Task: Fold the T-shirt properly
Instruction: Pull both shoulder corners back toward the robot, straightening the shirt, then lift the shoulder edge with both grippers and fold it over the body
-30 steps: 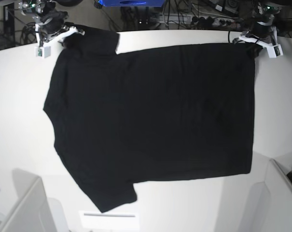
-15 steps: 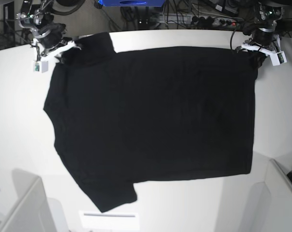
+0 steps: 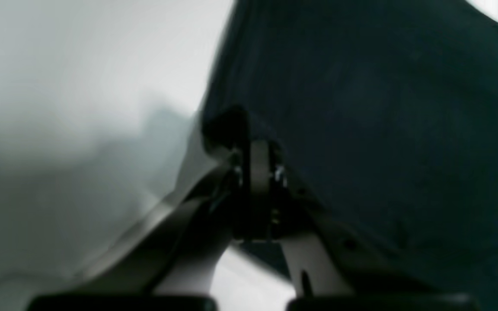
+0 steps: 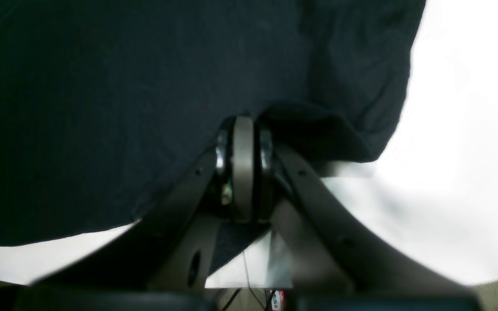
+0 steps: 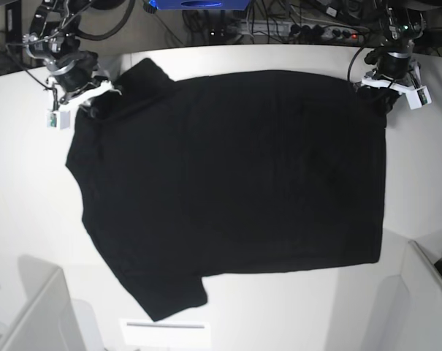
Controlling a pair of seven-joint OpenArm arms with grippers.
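Left wrist view: my left hand (image 3: 255,147) sits at centre, its fingers pressed together on a pinch of the black T-shirt (image 3: 383,108), which fills the frame from twelve to four o'clock. Blurred white worktop (image 3: 80,86) lies toward nine o'clock.

Right wrist view: my right hand (image 4: 242,142) is clamped on the T-shirt's (image 4: 123,86) edge at centre. Cloth spreads from nine to one o'clock; a bunched fold hangs at two. White worktop (image 4: 461,151) lies at three o'clock.

Base view: the T-shirt (image 5: 235,175) lies spread, plain side up, across the white worktop (image 5: 23,183), its end toward twelve o'clock held up off it. My right hand (image 5: 85,95) grips it at ten o'clock, my left hand (image 5: 385,80) at two o'clock.
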